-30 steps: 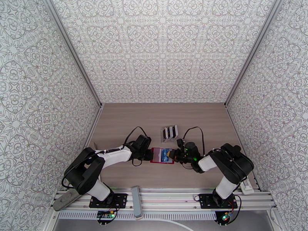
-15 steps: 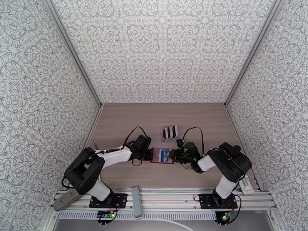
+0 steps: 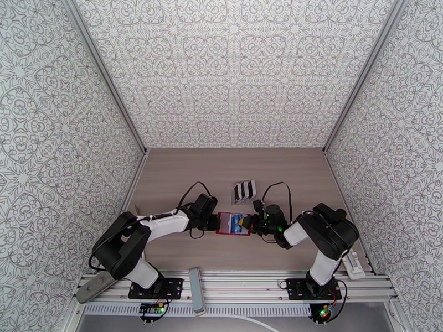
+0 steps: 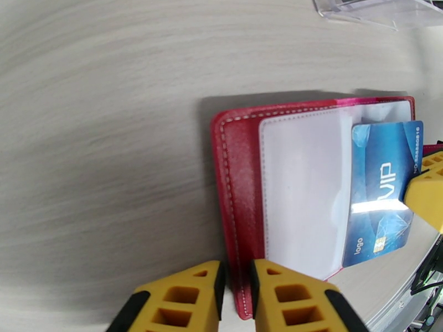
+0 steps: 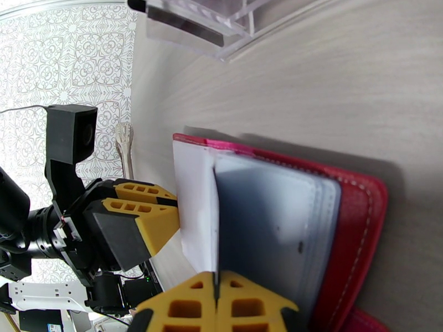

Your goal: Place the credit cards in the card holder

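The red card holder (image 3: 228,227) lies open on the table between my two grippers, its pale clear pockets facing up (image 4: 302,189). My left gripper (image 3: 215,222) is shut on the holder's left red edge, which sits between the yellow fingers (image 4: 236,268). A blue credit card (image 4: 382,189) lies partly inside the pale pocket. My right gripper (image 3: 252,223) is shut on that card's outer edge; its yellow finger (image 4: 426,189) overlaps the card. In the right wrist view the shut gripper (image 5: 216,279) pinches a thin card seen edge-on over the holder (image 5: 354,217). More black credit cards (image 3: 243,189) stand further back.
A clear plastic stand (image 3: 243,192) (image 5: 205,23) holds the black cards just behind the holder. A grey bar (image 3: 195,297) lies on the front rail, and a white object (image 3: 354,265) sits by the right arm's base. Patterned walls close in three sides.
The right arm's elbow has shifted slightly to the left. Both grippers, the card holder and the blue card stay where they were.
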You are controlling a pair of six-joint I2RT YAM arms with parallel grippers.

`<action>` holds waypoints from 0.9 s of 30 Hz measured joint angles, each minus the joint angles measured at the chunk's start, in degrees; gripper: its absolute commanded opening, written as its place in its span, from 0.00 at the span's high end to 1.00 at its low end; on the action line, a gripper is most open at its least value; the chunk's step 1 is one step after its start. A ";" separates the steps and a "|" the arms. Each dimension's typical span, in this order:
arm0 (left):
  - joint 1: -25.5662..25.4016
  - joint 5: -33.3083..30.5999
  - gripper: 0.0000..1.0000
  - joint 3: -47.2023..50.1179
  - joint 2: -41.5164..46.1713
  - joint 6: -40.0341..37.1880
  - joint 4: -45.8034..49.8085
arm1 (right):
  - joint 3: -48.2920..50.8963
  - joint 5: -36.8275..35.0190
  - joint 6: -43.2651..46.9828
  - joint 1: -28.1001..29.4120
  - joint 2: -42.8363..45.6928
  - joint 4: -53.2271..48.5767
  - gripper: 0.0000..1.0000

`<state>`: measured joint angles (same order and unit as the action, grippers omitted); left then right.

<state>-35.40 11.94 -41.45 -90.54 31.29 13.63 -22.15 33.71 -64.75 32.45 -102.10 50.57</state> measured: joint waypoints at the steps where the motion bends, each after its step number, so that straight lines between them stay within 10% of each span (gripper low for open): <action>1: 0.00 0.00 0.78 0.00 0.00 0.00 0.00 | -0.07 0.00 0.00 -0.02 -0.09 0.00 1.00; 27: 0.11 0.20 0.78 0.44 0.11 0.00 -0.66 | -1.31 0.04 0.02 -0.22 -1.16 0.00 1.00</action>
<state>-35.29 12.14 -41.01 -90.43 31.29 12.97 -23.46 33.76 -64.73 32.23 -103.26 50.57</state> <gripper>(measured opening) 0.223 0.035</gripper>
